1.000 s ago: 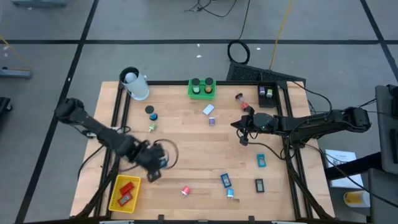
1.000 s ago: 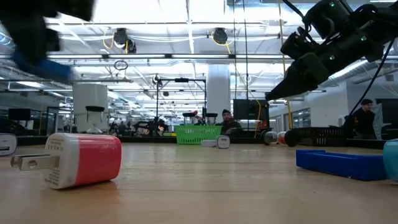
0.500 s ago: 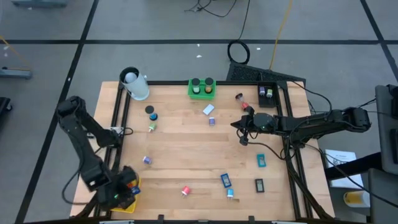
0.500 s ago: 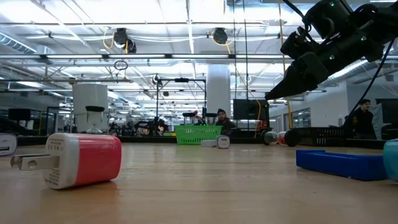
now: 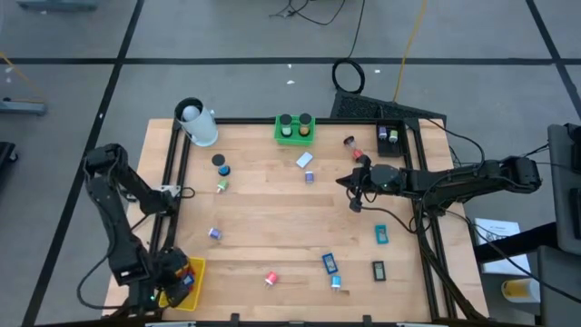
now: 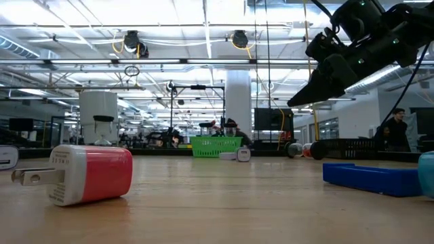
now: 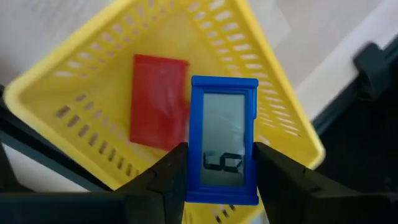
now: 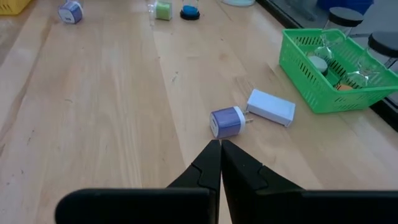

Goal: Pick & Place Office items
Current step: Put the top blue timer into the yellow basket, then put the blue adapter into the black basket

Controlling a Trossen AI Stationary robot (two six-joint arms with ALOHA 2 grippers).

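blue block [image 7: 222, 140], flat and hard with a grey window on its face, sits clamped between your left gripper [image 7: 221, 180] fingers, long axis pointing away from the wrist, directly over the yellow basket [image 7: 81, 93] at the table's front left corner [image 5: 136, 291]. that basket is rigid plastic mesh and already holds a flat red block [image 7: 158, 99]; from here the drop looks to be straight down beside it. your right gripper [image 8: 220, 152], fingers pressed together on nothing, waits above the right half of the table [image 5: 272, 195], near a small rounded purple plug [image 8: 227, 122].
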